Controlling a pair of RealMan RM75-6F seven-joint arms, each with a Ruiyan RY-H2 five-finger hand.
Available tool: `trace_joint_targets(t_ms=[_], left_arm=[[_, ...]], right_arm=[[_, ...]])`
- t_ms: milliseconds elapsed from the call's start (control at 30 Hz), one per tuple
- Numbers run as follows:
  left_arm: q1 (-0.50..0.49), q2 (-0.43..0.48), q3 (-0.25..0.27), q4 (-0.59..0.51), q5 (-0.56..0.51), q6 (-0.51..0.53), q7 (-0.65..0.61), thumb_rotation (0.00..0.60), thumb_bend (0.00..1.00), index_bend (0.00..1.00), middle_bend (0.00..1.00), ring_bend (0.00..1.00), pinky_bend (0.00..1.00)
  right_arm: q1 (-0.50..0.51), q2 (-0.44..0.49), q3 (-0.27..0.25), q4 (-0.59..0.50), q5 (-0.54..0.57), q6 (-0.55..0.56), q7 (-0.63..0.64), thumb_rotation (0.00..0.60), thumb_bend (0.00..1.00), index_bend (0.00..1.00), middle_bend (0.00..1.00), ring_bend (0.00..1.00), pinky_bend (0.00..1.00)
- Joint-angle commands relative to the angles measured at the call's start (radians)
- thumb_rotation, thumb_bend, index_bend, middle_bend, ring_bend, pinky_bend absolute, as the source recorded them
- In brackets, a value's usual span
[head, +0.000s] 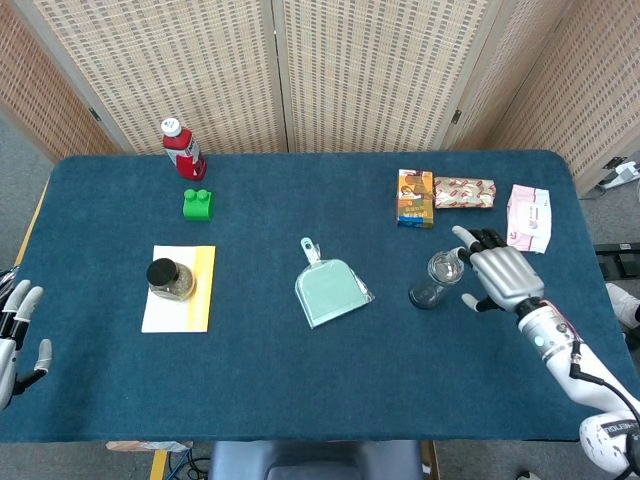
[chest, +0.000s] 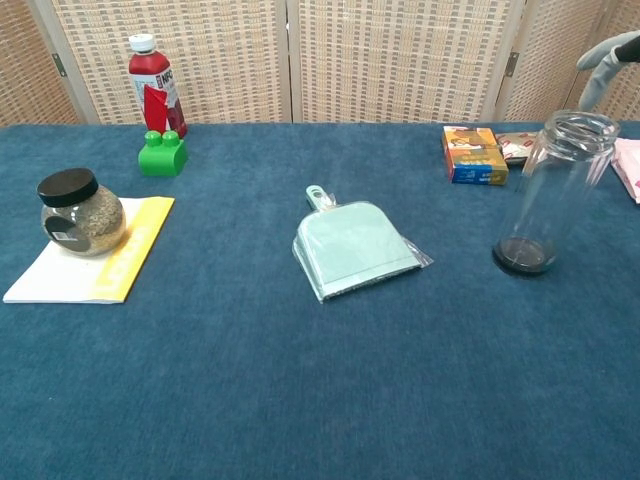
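Note:
My right hand (head: 498, 272) hovers just right of a clear empty glass jar (head: 436, 279), fingers spread and holding nothing; only its fingertips (chest: 603, 55) show at the chest view's top right, above the jar (chest: 553, 191). My left hand (head: 16, 330) hangs off the table's left edge, fingers apart and empty. A pale green dustpan (head: 331, 289) lies at the table's middle, also the dustpan (chest: 354, 246) in the chest view.
On the left, a dark-lidded spice jar (head: 169, 279) sits on a white-yellow pad (head: 181, 292). A green block (head: 197, 203) and red bottle (head: 183, 148) stand at back left. An orange box (head: 415, 197), a wrapped snack (head: 465, 192) and a pink packet (head: 529, 216) lie at back right.

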Motion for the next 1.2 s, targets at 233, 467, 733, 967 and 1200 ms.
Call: trace_joint_targets(t_ms=[233,467,733,967,1200], left_arm=[[0.003,0.005,0.0,-0.002,0.002,0.006,-0.008,0.6,0.49,0.0,0.0,0.0,0.02],[0.004,0.006,0.001,-0.003,0.005,0.009,-0.009,0.6,0.49,0.0,0.0,0.0,0.02],[0.007,0.009,-0.001,-0.004,0.007,0.016,-0.014,0.6,0.49,0.0,0.0,0.0,0.02],[0.008,0.009,0.0,-0.004,0.008,0.017,-0.015,0.6,0.49,0.0,0.0,0.0,0.02],[0.008,0.006,0.0,-0.004,0.009,0.016,-0.006,0.6,0.49,0.0,0.0,0.0,0.02]], right_arm=[[0.02,-0.024,0.0,0.009,0.027,-0.009,-0.026,0.6,0.3,0.29,0.0,0.0,0.0],[0.029,-0.034,-0.003,0.013,0.039,-0.012,-0.035,0.6,0.3,0.29,0.0,0.0,0.0],[0.039,-0.048,-0.009,0.022,0.049,-0.014,-0.049,0.6,0.3,0.29,0.0,0.0,0.0],[0.035,-0.043,-0.009,0.011,0.048,0.004,-0.054,0.6,0.3,0.29,0.0,0.0,0.0],[0.01,-0.009,-0.005,-0.015,0.011,0.03,-0.024,0.6,0.3,0.29,0.0,0.0,0.0]])
